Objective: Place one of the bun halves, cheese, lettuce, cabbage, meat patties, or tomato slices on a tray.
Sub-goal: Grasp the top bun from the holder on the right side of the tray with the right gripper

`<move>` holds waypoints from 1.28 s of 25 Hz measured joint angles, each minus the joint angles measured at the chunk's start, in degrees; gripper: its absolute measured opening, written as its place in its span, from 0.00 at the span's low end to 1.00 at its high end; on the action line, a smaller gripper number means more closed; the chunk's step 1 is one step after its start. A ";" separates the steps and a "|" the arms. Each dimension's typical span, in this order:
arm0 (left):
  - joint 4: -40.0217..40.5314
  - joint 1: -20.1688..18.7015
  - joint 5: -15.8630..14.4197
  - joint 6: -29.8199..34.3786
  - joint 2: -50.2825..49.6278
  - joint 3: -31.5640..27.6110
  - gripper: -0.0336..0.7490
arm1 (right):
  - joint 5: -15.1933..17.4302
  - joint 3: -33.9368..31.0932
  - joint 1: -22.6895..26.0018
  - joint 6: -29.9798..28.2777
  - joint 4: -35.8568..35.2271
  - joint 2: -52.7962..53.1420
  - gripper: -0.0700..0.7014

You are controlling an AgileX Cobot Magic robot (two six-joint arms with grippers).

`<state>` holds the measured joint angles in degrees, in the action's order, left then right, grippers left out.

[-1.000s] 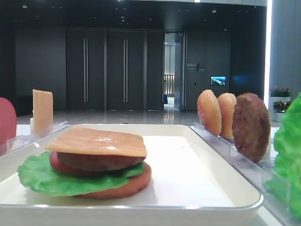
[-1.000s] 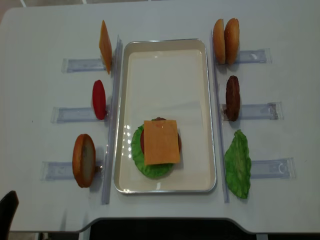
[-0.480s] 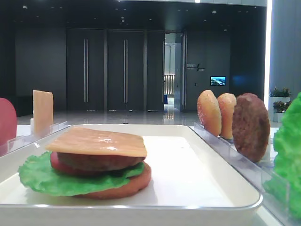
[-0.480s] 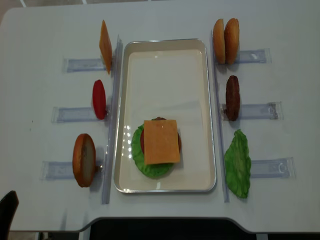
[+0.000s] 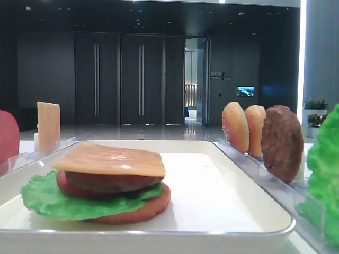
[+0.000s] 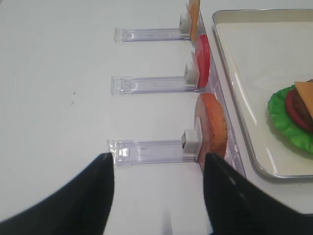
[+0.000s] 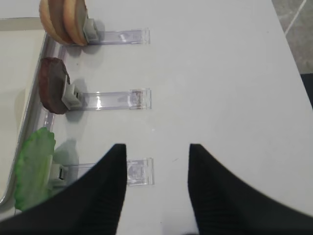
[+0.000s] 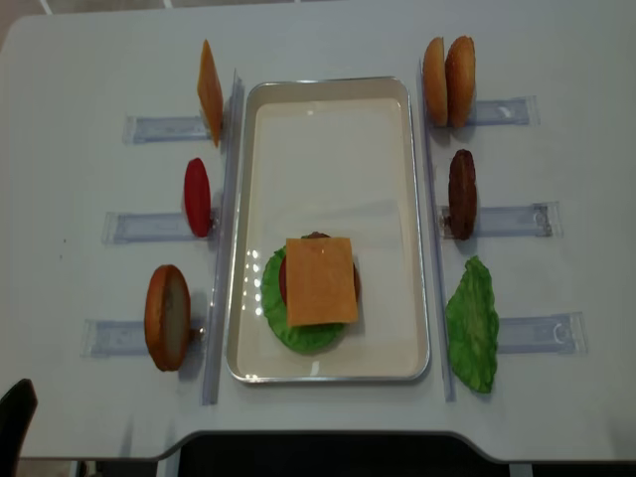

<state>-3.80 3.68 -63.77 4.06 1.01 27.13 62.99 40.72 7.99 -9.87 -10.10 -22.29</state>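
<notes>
The white tray (image 8: 328, 129) holds a stack near its front: lettuce (image 8: 273, 308), tomato and patty under a cheese slice (image 8: 320, 281). In the racks on the right stand two bun halves (image 8: 447, 70), a meat patty (image 8: 462, 194) and a lettuce leaf (image 8: 472, 323). On the left stand a cheese slice (image 8: 210, 91), a tomato slice (image 8: 197, 197) and a bun bottom (image 8: 166, 317). No cabbage is in view. My right gripper (image 7: 156, 147) hovers open and empty near the lettuce rack. My left gripper (image 6: 157, 156) is open and empty beside the bun bottom (image 6: 212, 125).
Clear plastic racks (image 8: 522, 221) lie along both sides of the tray on the white table (image 8: 70, 169). A dark object (image 8: 15, 417) pokes in at the table's front left corner. The table's front edge runs just below the tray.
</notes>
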 joint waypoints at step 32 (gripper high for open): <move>0.00 0.00 0.00 0.00 0.00 0.00 0.61 | 3.76 35.22 0.00 -5.87 -3.08 -53.04 0.47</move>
<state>-3.80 3.68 -63.77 4.06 1.01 27.13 66.74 75.94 7.99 -15.74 -13.18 -75.32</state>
